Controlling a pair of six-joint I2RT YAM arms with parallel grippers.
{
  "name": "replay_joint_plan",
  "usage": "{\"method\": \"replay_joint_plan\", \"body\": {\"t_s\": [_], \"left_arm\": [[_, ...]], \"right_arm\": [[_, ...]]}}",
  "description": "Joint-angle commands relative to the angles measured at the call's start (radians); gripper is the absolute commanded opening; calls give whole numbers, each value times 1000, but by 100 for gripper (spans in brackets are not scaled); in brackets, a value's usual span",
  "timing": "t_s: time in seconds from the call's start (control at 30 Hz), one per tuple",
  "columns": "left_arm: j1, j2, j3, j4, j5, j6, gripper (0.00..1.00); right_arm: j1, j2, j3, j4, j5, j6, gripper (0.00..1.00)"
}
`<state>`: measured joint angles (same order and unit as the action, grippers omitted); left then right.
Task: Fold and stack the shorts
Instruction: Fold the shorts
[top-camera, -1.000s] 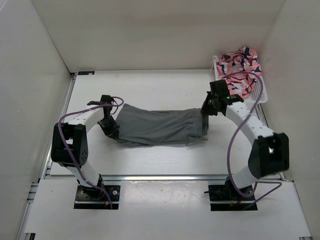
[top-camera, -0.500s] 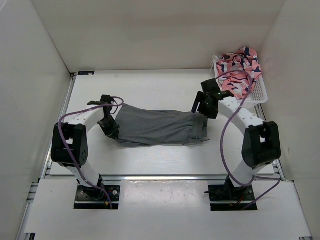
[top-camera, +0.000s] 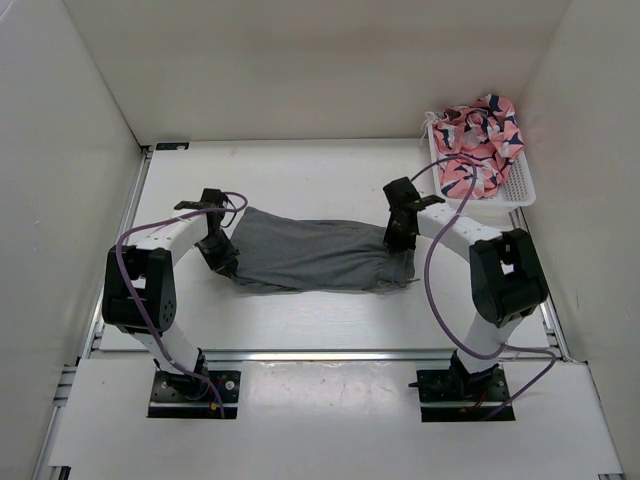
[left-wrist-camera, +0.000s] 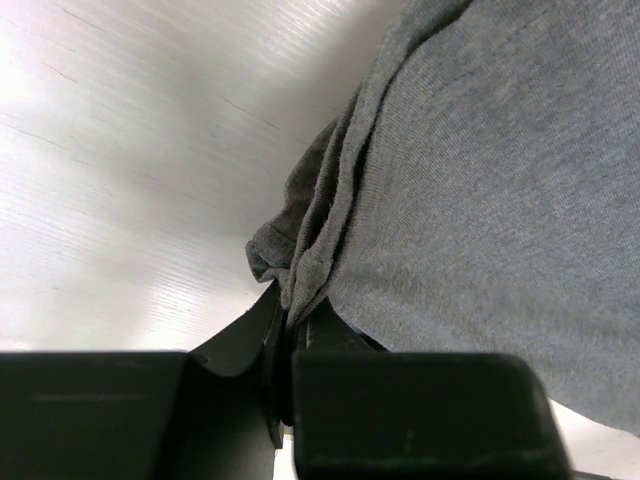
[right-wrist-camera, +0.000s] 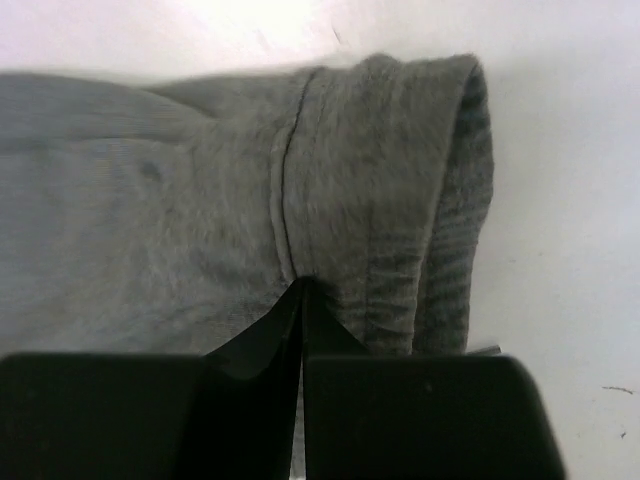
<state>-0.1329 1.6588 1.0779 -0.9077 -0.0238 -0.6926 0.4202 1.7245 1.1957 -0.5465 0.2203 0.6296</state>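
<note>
The grey shorts (top-camera: 310, 255) lie stretched sideways across the middle of the table. My left gripper (top-camera: 222, 256) is at their left end, shut on a bunched fold of the hem (left-wrist-camera: 300, 270). My right gripper (top-camera: 400, 234) is at their right end, over the gathered waistband (right-wrist-camera: 440, 220). Its jaws are closed together, with the tips pinched into the fabric at the waistband seam (right-wrist-camera: 302, 285). A thin drawstring end (top-camera: 405, 282) sticks out near the right end.
A white basket (top-camera: 520, 186) at the back right holds pink and navy patterned clothes (top-camera: 478, 140). White walls stand on the left, back and right. The arm bases are on the near rail.
My right arm has swung left and its gripper has moved left and nearer, onto the waistband end. The left arm and left end of the shorts have not moved.
</note>
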Motion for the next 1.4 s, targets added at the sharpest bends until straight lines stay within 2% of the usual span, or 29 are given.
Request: {"method": "replay_joint_plan", "body": {"t_s": [0.0,0.03,0.13,0.17,0.23,0.27,0.3,0.37,0.4,0.5,0.57,0.6,0.77,0.93,1.13,1.23,1.37], "left_arm": [[-1,-59,-1,13,-45,4,10],[-1,-59,-1,4,-57,4,10],[-1,-70,-1,4,-67,4,10],[-1,-70,-1,-5,-67,4,10],[-1,-89,-1,-5,-67,4,26],[-1,-100,8,-5,-67,4,36],[-1,-111,8,-5,-67,13,54],[-1,-142,33,-5,-67,24,73],[-1,-142,43,-5,-67,24,82],[-1,-154,89,-28,-76,34,83],[-1,-154,111,-40,-76,44,83],[-1,-143,120,-52,-76,44,83],[-1,-143,131,-53,-85,44,83],[-1,-143,131,-53,-85,44,83],[-1,-143,131,-53,-85,44,83],[-1,-143,131,-62,-85,44,83],[-1,-134,131,-62,-94,44,82]], "right_arm": [[0,1,-13,31,-15,10,2],[0,-11,-13,31,-15,10,4],[0,-89,7,8,-29,10,29],[0,-118,7,-12,-29,-2,50],[0,-219,21,-26,2,-11,74],[0,-253,21,-42,19,-21,81],[0,-311,21,-53,34,-21,89],[-23,-359,-19,-75,34,-21,91],[-62,-399,-45,-75,-28,-21,92],[-188,-479,-212,-15,-203,-7,96],[-288,-538,-371,49,-407,22,98],[-316,-558,-422,121,-467,31,100],[-382,-585,-609,258,-651,109,100],[-382,-533,-656,371,-665,147,100],[-382,-354,-677,532,-665,209,100],[-382,-289,-667,576,-676,219,94],[-370,-256,-647,591,-630,228,76]]}}
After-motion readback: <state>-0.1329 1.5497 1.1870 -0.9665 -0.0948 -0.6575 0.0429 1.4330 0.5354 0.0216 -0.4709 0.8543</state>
